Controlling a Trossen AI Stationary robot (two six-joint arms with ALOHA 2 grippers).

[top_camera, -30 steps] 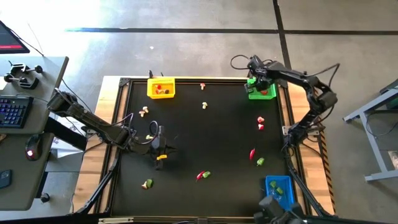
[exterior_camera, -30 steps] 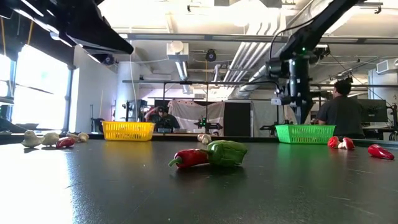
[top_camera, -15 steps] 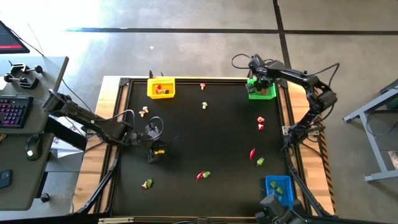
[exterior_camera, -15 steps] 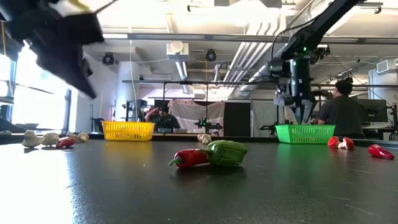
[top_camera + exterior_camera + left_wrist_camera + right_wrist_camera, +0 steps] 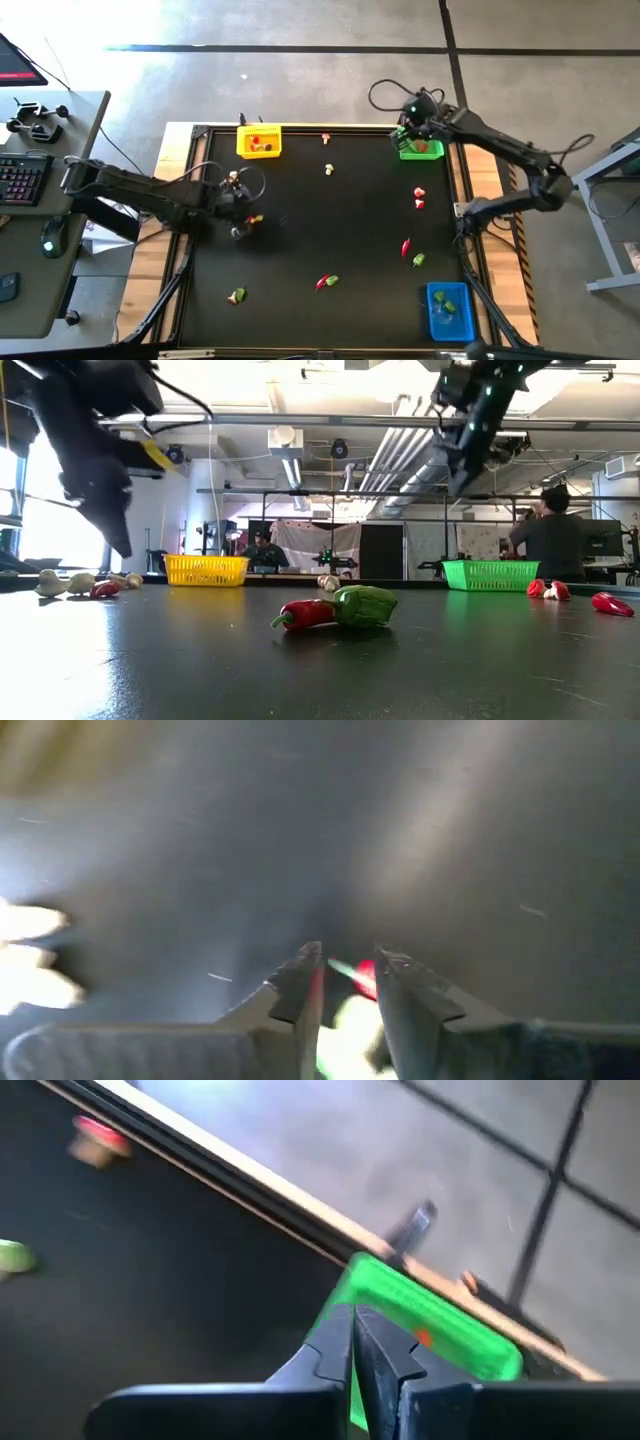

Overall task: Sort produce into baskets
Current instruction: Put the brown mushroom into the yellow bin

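Observation:
My left gripper (image 5: 347, 965) is open low over the table's left side (image 5: 240, 228). A blurred red and green piece of produce (image 5: 358, 982) shows between its fingertips. My right gripper (image 5: 352, 1312) is shut and empty. It hangs high over the green basket (image 5: 421, 148) at the far right corner, which holds an orange-red piece (image 5: 425, 1338). The yellow basket (image 5: 258, 141) stands at the far left and the blue basket (image 5: 449, 305) at the near right. A red chilli and a green chunk (image 5: 340, 608) lie together near the table's middle front. My left gripper has a finger (image 5: 300, 988) on either side of the red and green piece (image 5: 362, 975) and comes at it slanting from above. Blur hides whether the fingers touch it, so I cannot tell.
Loose produce is scattered about: cream bulbs (image 5: 232, 178) beside the left arm, a piece near the front left (image 5: 237, 295), red pieces (image 5: 419, 197) and a chilli with a green chunk (image 5: 410, 252) on the right, and two pieces (image 5: 328, 155) at the far middle. A person stands beyond the table (image 5: 545, 535).
My left gripper has swung toward the table's far left and tipped to point more steeply down, ending low over the table. My right gripper has risen from just above the green basket and now hangs well clear of it.

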